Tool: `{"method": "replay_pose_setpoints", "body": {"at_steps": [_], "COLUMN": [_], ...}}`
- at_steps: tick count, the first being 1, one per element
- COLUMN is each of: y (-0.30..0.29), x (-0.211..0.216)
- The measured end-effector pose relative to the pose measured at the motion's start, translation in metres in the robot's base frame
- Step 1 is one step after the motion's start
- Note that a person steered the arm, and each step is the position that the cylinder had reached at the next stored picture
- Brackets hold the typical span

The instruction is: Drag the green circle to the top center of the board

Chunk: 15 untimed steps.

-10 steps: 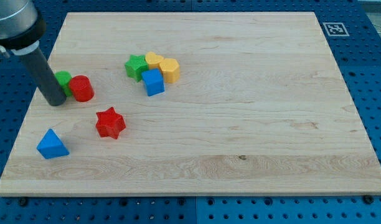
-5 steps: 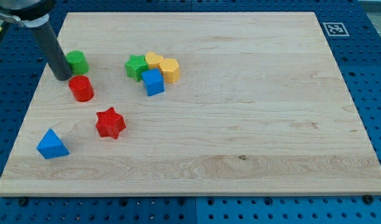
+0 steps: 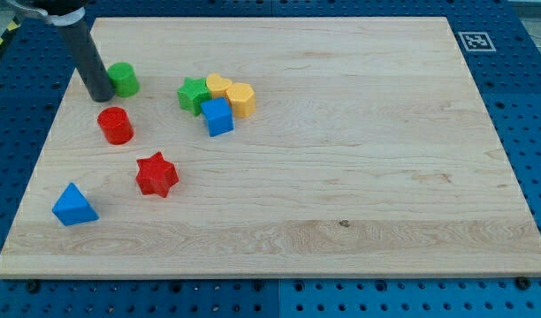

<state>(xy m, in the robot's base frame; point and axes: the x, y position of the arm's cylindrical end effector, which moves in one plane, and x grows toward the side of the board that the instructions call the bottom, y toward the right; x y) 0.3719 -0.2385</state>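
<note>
In the camera view, my tip [image 3: 101, 95], the lower end of a straight dark rod that grasps nothing, rests on the pale wooden board [image 3: 341, 177] touching the left side of the small green circle block [image 3: 124, 79], which sits near the board's top-left corner. Below them stands a red cylinder block [image 3: 116, 124], apart from both. A red star block [image 3: 156, 174] and a blue triangle block [image 3: 73, 205] lie farther toward the view's bottom, and to the right a green star block [image 3: 194, 94], two yellow blocks [image 3: 232, 94] and a blue block [image 3: 217, 116] cluster together.
</note>
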Motion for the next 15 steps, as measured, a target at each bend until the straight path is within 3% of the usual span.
{"method": "replay_pose_setpoints", "body": {"at_steps": [2,5,7,10,13,15], "y": [0.018,-0.006,-0.006,-0.003,0.003,0.038], "x": [-0.011,-0.099,-0.119,-0.030,-0.053,-0.037]}}
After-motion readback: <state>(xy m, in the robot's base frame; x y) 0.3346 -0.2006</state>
